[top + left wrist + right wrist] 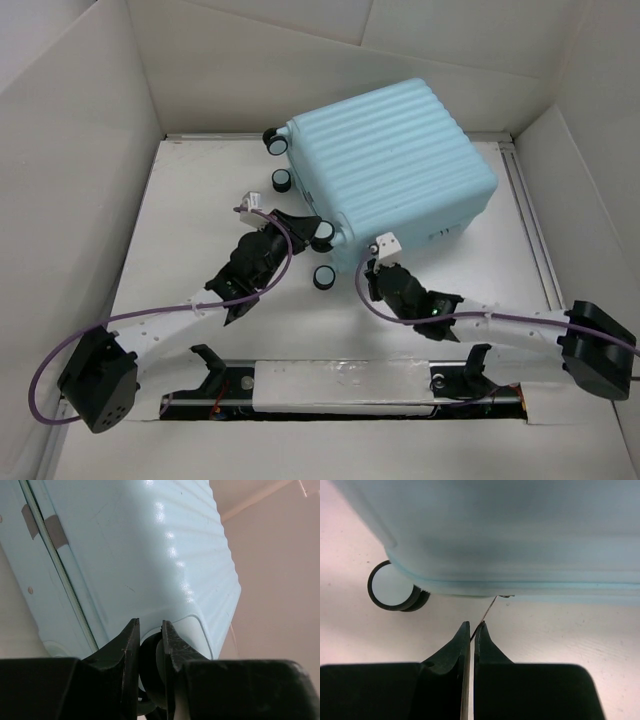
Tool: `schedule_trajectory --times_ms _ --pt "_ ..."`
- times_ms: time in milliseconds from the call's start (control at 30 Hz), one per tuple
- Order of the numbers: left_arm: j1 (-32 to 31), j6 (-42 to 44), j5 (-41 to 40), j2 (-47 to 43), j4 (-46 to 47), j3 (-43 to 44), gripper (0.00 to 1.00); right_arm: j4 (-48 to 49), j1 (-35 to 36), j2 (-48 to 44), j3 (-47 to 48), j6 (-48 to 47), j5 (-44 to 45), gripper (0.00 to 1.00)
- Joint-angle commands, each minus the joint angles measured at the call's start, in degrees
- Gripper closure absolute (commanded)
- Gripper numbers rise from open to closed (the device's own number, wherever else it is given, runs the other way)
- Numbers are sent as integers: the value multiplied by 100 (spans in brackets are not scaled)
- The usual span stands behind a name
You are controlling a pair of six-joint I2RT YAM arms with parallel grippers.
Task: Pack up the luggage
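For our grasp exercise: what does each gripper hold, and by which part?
Left gripper pinches the pale aqua ribbed hard-shell suitcase by a black caster wheel. Right gripper nips a thin dark strand at its seam.

Luggage (395, 160) closed and lying flat, at my 12 to 1 o'clock.

I see a pale aqua-blue hard-shell case, shut, resting on one broad side with the ribbed shell facing up, set askew rather than square to me. Its wheeled end faces about 8 o'clock, where four black-and-white caster wheels (284, 181) stick out in a row. On my left wrist view a zip seam (60, 570) runs along the side. On my right wrist view a thin dark strand (490, 609) hangs from the lower edge.
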Motion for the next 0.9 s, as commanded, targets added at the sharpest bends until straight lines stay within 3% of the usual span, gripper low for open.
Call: schedule_trajectory --times_ms 0,333,600,867 --pt "-707 -358 1798 177 -5 62 100 1304 1604 297 625 513 -2021 100" --pt "-707 -349 2194 -219 -347 175 100 2184 2228 70 395 698 -1707 100" --pt "-655 -261 2370 -351 -497 237 100 498 3117 -466 660 767 -1063 100" --pt "-461 -76 2414 -676 -1068 535 100 180 3926 -424 879 857 -579 100"
